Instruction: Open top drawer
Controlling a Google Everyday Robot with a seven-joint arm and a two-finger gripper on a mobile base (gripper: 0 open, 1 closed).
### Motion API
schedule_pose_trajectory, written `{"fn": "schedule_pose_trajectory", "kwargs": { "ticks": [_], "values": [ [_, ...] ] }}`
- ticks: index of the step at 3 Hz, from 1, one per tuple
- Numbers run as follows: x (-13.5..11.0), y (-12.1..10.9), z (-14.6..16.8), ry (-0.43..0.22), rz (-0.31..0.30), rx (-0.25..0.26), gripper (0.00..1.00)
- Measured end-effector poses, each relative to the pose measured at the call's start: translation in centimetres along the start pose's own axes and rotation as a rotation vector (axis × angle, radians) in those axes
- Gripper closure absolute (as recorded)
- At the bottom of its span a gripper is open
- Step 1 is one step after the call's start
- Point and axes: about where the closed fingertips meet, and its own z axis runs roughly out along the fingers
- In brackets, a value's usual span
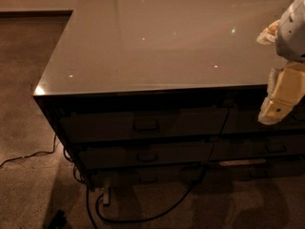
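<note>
The top drawer (143, 124) is a wide, dark grey front just under the glossy counter top (157, 37), with a small dark loop handle (146, 125) at its centre. It sits flush with the cabinet face. My gripper (274, 112) hangs at the right edge of the view, cream and white, in front of the right-hand drawer stack and well to the right of the handle. It touches nothing.
Two narrower like-handled drawers (145, 155) lie below the top one. A right-hand drawer stack (267, 147) adjoins them. Black cables (143, 216) trail over the carpet below the cabinet, and another cable (28, 155) runs off to the left.
</note>
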Motion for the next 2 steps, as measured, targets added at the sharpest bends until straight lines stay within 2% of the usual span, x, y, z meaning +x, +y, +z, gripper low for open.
{"fn": "schedule_pose_trajectory", "kwargs": {
  "ticks": [1,2],
  "values": [
    [0.00,0.00,0.00,0.000,0.000,0.000,0.00],
    [-0.66,0.50,0.27,-0.051,-0.049,0.018,0.00]
  ]
}}
